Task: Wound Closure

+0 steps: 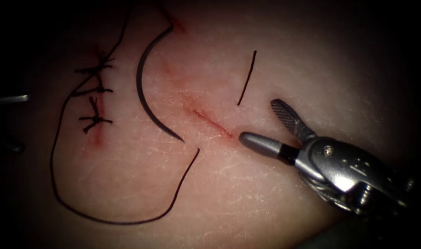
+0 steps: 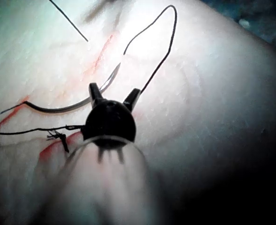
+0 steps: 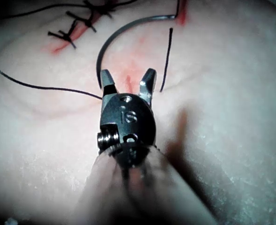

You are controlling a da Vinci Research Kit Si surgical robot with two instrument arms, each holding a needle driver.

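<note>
Endoscope view. Right tool (image 1: 261, 122) comes in over the tissue (image 1: 247, 203) from its right edge, jaws spread wide, holding nothing; the lower jaw's tip sits just at the right end of the open cut (image 1: 212, 123). The needle (image 1: 148, 90) lies free on the tissue surface left of that cut, curved, neither tool on it; its upper end reaches a red mark near the tissue's far edge, its point lies near the cut's left end. The thread (image 1: 76, 203) runs in a long loop from near the needle's point, round toward the tissue's near edge, then up the left side past the stitches (image 1: 96, 97), three dark knots across a closed stretch of wound. A loose cut end of thread (image 1: 247, 77) lies apart, right of the cut, above the right tool. Red fluid (image 1: 97, 136) stains below the lowest stitch.

Left wrist view. Left tool (image 2: 114, 96) hovers over the tissue with jaws apart, gripping nothing. Needle (image 2: 72, 107) lies flat just beyond the jaws; thread (image 2: 168, 42) arcs past one jaw.

Right wrist view. Right tool (image 3: 127, 79) jaws wide open, empty, straddling the cut (image 3: 128, 82). Needle (image 3: 116, 37) curves beyond, stitches (image 3: 81, 21) further off, cut end (image 3: 166, 61) beside one jaw.
</note>
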